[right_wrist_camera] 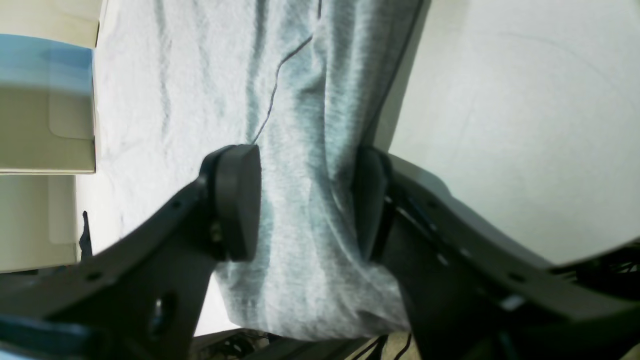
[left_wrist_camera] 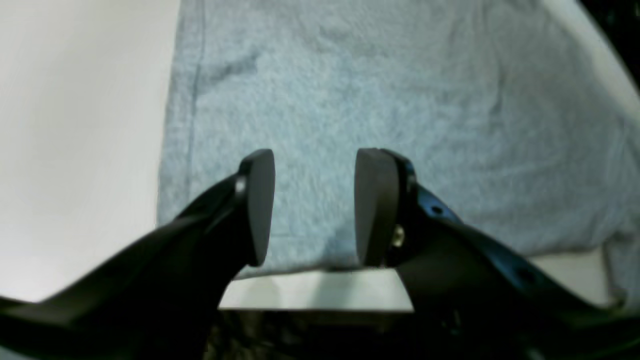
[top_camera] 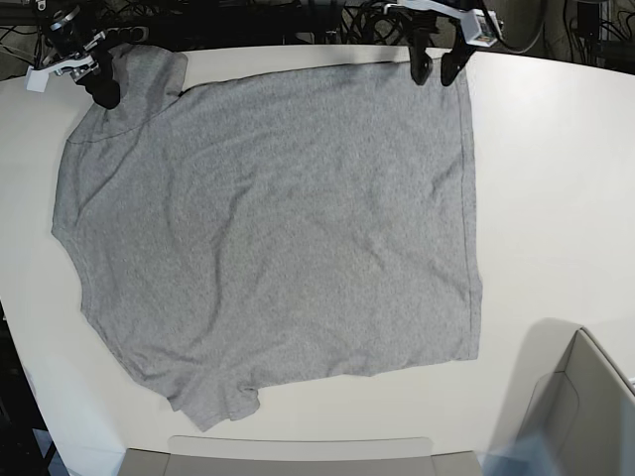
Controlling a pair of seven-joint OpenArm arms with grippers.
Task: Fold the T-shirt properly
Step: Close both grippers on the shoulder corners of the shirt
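Heather-grey T-shirt (top_camera: 288,228), plain side up, spread broad with light creases.
Lies across a white surface (top_camera: 566,178), one sleeve (top_camera: 149,79) at the robot's edge, right side, another bunched at the far edge. Left tool (left_wrist_camera: 315,207): fingers parted over the shirt's hem corner, grasping nothing. Right tool (right_wrist_camera: 307,202): fingers spread around the near sleeve, unclenched. Beyond the shirt, grey-beige open box flaps (top_camera: 580,397).

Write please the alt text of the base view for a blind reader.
A grey T-shirt lies spread, unfolded and slightly wrinkled, on a white table. At the top edge, the left gripper is over the shirt's right part in the picture, jaws open; the right gripper is at its upper left corner.
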